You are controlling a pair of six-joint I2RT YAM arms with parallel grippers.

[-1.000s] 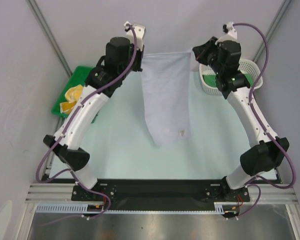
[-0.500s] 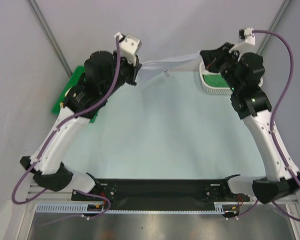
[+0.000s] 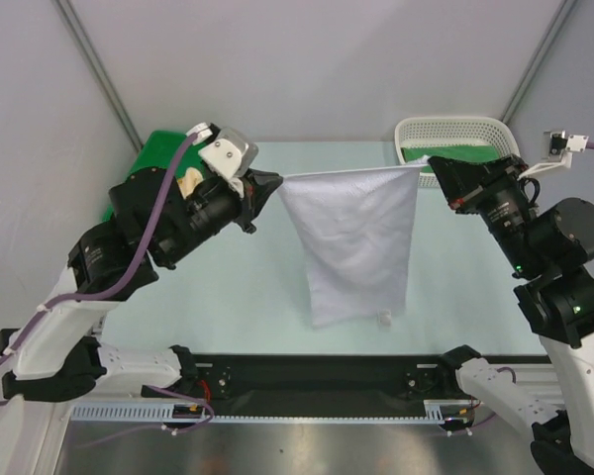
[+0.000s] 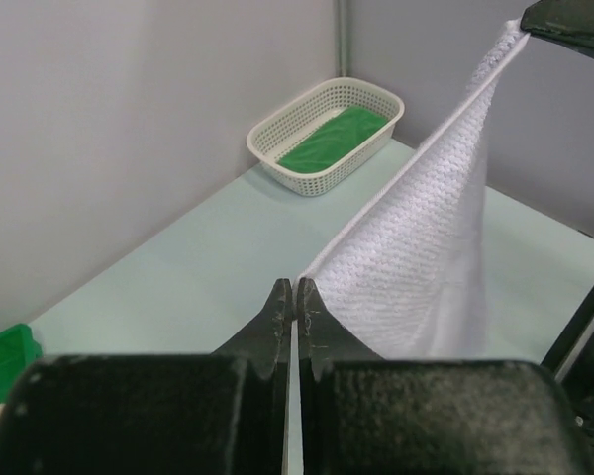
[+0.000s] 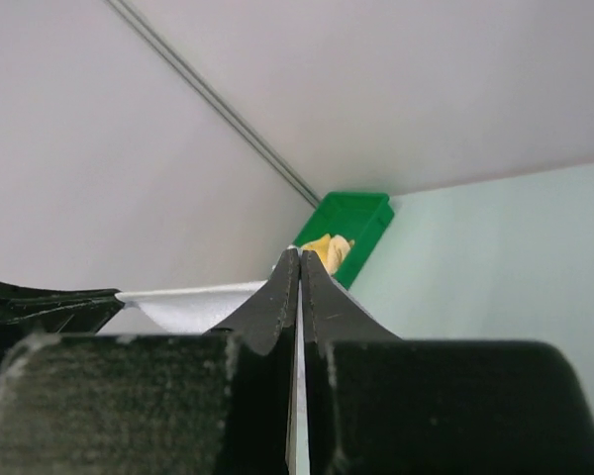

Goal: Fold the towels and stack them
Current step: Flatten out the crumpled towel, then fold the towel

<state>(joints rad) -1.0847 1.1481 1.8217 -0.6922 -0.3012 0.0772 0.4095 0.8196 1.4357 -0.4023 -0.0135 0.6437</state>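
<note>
— What are our claws holding?
— Our left gripper (image 3: 270, 186) is clenched on one top corner of the white towel (image 3: 351, 237), and our right gripper (image 3: 429, 164) is clenched on the other. The top edge runs taut between them. The cloth hangs over the middle of the table (image 3: 228, 297), lower edge toward 6 o'clock.
— And the other towels?
— At 1 o'clock we see the green towel (image 3: 460, 153) lying in the white mesh basket (image 3: 453, 125). At 10 o'clock the yellow towels (image 3: 190, 182) sit in the green tray (image 3: 158, 148), partly behind our left arm.
</note>
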